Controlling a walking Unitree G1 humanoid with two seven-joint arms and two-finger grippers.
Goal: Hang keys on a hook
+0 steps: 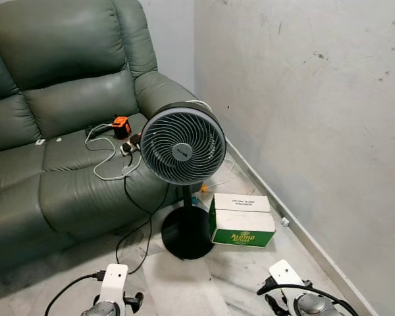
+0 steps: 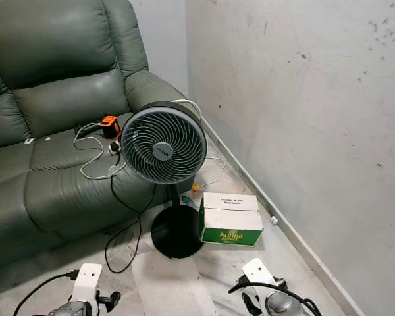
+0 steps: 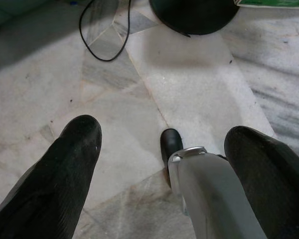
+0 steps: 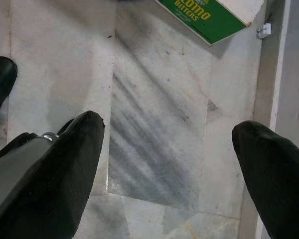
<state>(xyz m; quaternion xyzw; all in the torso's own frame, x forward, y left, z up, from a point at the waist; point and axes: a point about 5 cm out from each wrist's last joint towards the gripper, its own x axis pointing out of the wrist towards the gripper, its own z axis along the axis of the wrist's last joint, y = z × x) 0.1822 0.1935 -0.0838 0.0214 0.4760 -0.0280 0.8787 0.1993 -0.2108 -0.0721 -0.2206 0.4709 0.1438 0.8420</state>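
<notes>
Both arms hang low at the bottom of the eye views, the left arm (image 1: 112, 296) on the left and the right arm (image 1: 299, 299) on the right. My left gripper (image 3: 164, 144) is open, its two black fingers (image 3: 74, 149) spread wide over the pale marble floor (image 3: 204, 84) with nothing between them. One of my silver legs and its black foot (image 3: 170, 142) shows below it. My right gripper (image 4: 169, 144) is also open and holds nothing, hanging above grey-veined marble near the skirting of the wall.
A black pedestal fan (image 1: 182, 146) stands ahead on a round base (image 1: 187, 232). A green and white carton (image 1: 242, 220) lies right of the base. A dark green leather sofa (image 1: 52, 131) with cables and an orange object (image 1: 121, 125) is at left. A grey wall (image 1: 316, 118) runs along the right.
</notes>
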